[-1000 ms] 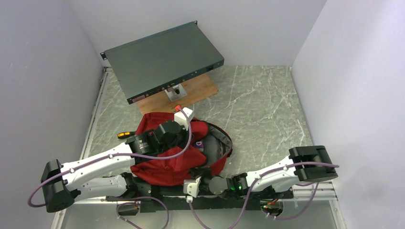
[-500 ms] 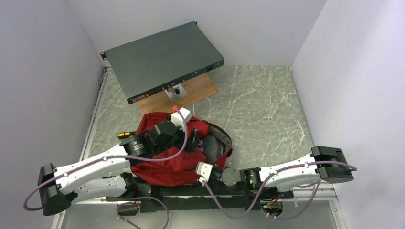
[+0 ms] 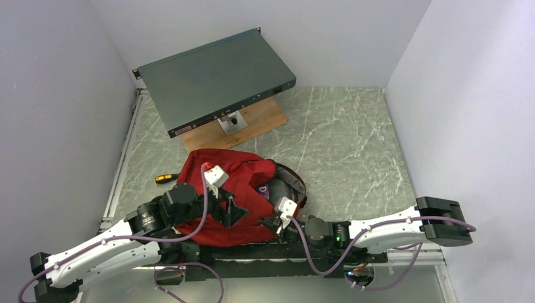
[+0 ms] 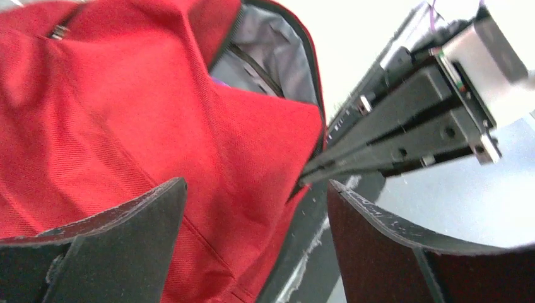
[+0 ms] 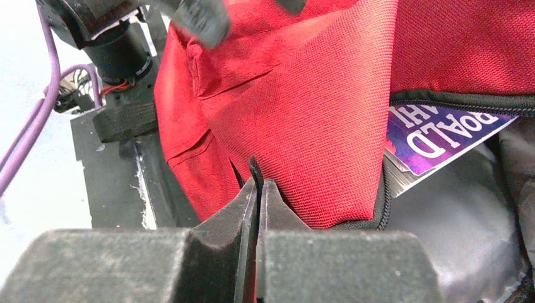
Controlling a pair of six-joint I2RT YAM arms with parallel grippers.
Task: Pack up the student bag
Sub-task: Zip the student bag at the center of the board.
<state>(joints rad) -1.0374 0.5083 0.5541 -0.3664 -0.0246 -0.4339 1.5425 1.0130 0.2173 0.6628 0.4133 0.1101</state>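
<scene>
White walls (image 3: 50, 95) close in a green marbled table (image 3: 340, 139), and at its far left a flat dark-grey metal rack unit (image 3: 214, 79) sits tilted on a wooden board (image 3: 262, 120). Nearer to me, just in front of the arm bases and a little left of the middle, lies the dark red student bag (image 3: 243, 173), its zipped mouth gaping on the right side so the dark lining shows. Over the near part of the bag hangs the left gripper (image 4: 255, 189), its fingers spread wide above the red cloth with nothing caught between them. From the right, the right gripper (image 5: 255, 170) reaches low along the table edge to the bag's near right corner, its fingers pressed tight together, tips right against the red fabric by the black zip edge; whether any cloth is nipped between them I cannot tell. Inside the open mouth a purple book (image 5: 435, 142) with white lettering pokes out from under the red flap. Left of the bag, apart from it, a small screwdriver (image 3: 165, 178) with a yellow and black handle lies on the table.
</scene>
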